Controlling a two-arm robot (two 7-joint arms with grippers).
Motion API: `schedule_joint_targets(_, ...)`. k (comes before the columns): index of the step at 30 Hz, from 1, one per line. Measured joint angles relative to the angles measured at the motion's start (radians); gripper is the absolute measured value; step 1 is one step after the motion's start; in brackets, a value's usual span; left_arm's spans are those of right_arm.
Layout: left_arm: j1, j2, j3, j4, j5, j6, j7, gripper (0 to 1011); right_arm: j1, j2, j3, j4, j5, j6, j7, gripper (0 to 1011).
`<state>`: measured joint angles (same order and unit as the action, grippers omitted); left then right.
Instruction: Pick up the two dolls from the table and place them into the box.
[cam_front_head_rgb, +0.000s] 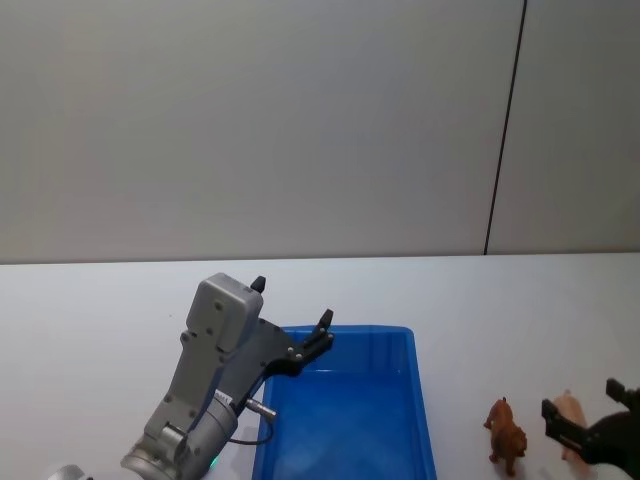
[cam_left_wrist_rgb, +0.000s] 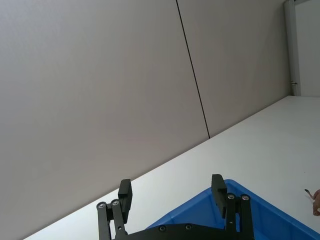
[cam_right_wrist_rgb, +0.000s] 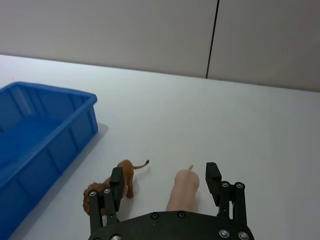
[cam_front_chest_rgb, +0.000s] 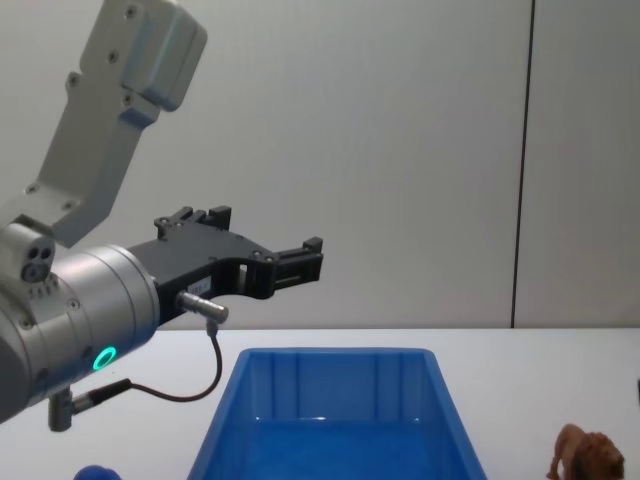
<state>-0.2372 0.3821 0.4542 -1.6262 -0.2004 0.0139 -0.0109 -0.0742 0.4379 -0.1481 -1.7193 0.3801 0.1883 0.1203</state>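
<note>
Presently | held right gripper (cam_right_wrist_rgb: 165, 174) wide near pink pig (cam_right_wrist_rgb: 183, 192) | left gripper (cam_left_wrist_rgb: 171, 187) wide above blue bin (cam_front_head_rgb: 422, 420) | judged pig light, rigid; favoured flank pinch

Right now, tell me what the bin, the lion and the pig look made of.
Bin: seemingly hard moulded plastic, glossy; light glints off its floor and ribbed walls.
Lion: probably rigid plastic or rubber, matte brown, with a sculpted mane.
Pig: likely the same, smooth pale pink; hard or soft is unclear.
Right end effector hangs open by the pig.
</note>
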Motion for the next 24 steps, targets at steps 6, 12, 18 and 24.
schedule_joint_targets(6,0.000,0.000,0.000,0.000,0.000,0.000,0.000,1002,-0.003,-0.001,-0.001,0.020,-0.002,0.033,-0.001,1001)
schedule_joint_targets(12,0.000,0.000,0.000,0.000,0.000,0.000,0.000,1002,0.003,-0.007,-0.005,0.041,-0.008,0.054,-0.001,1001)
schedule_joint_targets(18,0.000,0.000,0.000,0.000,0.000,0.000,0.000,1002,0.015,-0.018,-0.010,0.067,-0.016,0.074,-0.003,1001)
schedule_joint_targets(24,0.000,0.000,0.000,0.000,0.000,0.000,0.000,1002,0.026,-0.027,-0.015,0.088,-0.025,0.090,-0.007,962)
